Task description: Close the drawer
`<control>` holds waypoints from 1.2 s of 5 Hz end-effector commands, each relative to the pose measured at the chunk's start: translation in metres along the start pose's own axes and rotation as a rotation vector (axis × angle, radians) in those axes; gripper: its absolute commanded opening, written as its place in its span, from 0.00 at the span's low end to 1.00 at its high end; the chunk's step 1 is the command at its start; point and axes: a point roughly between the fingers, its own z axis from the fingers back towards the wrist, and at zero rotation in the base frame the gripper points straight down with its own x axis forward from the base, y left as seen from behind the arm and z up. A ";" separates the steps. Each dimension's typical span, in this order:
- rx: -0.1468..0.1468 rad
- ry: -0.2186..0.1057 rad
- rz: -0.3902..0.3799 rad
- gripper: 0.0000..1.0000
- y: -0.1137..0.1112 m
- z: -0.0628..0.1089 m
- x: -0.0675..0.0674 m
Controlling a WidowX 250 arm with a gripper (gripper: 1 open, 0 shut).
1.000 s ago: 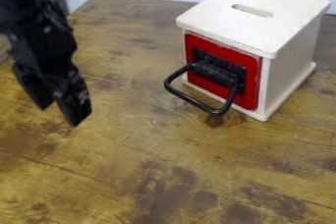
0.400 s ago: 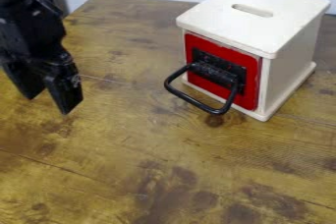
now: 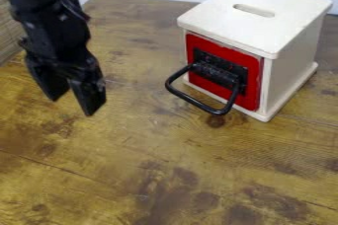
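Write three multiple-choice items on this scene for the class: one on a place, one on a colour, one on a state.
1. Where is the black end effector relative to the pale wooden cube box?
A left of it, apart
B on top
C inside it
2. What colour is the drawer front?
A blue
B red
C green
3. The end effector's fingers are
A shut on the black wire loop handle
B open, holding nothing
C shut on the box

Key: 1 A, wooden table shows between them; 2 B, red surrounds the black panel; 3 B, the fingers stand apart, empty.
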 end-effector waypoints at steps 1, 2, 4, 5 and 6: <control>0.012 -0.045 0.024 1.00 0.004 0.002 -0.007; 0.017 -0.052 0.020 1.00 0.012 0.007 -0.004; -0.001 -0.055 -0.109 1.00 0.027 0.032 0.009; -0.014 -0.043 -0.184 1.00 0.006 0.029 0.006; -0.011 -0.044 -0.223 1.00 -0.001 0.020 0.003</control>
